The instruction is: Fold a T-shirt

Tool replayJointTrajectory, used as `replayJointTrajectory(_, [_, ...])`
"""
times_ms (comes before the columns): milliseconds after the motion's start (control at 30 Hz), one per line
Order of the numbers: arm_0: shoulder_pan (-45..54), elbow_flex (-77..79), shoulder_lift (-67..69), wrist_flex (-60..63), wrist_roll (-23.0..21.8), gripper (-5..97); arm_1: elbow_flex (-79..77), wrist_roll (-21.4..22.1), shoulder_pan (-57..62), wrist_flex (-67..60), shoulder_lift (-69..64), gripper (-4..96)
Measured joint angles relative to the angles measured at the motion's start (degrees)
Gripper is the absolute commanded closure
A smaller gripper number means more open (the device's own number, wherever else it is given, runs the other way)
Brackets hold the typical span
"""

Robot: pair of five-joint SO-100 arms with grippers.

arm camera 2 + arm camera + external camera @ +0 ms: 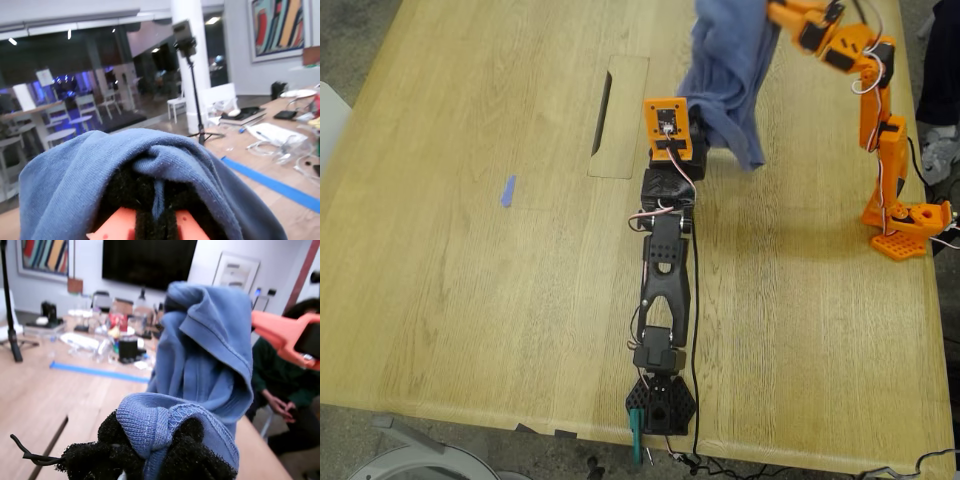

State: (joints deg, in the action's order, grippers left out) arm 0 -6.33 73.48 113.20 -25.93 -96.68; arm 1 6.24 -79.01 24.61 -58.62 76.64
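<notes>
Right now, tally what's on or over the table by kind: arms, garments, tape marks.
Robot arms: 2, one black, one orange
T-shirt: 1, held up between both grippers
Blue tape mark: 1
Total: 4

The T-shirt (728, 75) was plain slate blue. One arm (880, 120) was orange, the other arm (665, 290) black. The wooden table (470, 260) was pale tan, with blue tape (507, 191).
</notes>
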Motion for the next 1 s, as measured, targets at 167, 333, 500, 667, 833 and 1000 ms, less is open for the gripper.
replayJointTrajectory(167, [0.0, 0.0, 1.32, 4.04, 1.23, 92, 0.09, 0.0, 2.37, 2.81, 0.44, 91.1])
replayJointTrajectory(333, [0.26, 0.09, 2.72, 6.94, 2.46, 92, 0.09, 0.0, 4.04, 4.92, 1.05, 91.1])
replayJointTrajectory(500, [1.14, 0.62, 3.78, 10.46, 4.22, 92, 0.09, 0.0, 6.06, 6.33, 2.11, 91.1])
replayJointTrajectory(667, [1.14, 0.62, 3.78, 10.81, 4.39, 92, 0.09, -0.26, 5.36, 6.15, 2.02, 91.1])
replayJointTrajectory(833, [0.88, 0.62, 3.78, 10.81, 4.39, 92, 0.18, -0.7, 4.22, 5.98, 2.46, 91.1])
replayJointTrajectory(1000, [0.35, 0.62, 3.78, 13.01, 4.39, 92, 0.18, -0.7, 4.57, 5.98, 3.25, 91.1])
